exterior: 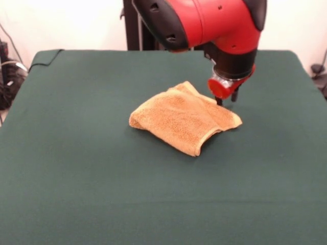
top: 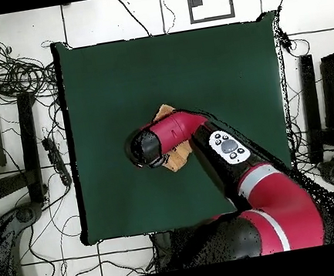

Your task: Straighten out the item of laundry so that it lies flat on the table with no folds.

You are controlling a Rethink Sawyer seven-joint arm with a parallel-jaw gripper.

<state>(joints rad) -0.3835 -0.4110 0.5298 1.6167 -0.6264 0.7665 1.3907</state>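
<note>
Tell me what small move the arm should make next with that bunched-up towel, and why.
Probably lower the end effector a little onto the towel edge just below it. The towel lies folded over itself in a lump on the table, not flat, and the end effector hangs at its far right edge, in the front view. Whether it already touches the cloth is unclear, so a short descent comes before any pull.

A pale wall is standing behind me. White floor tiles are surrounding me, cables are tangling to one side, dark stands flanking.
</note>
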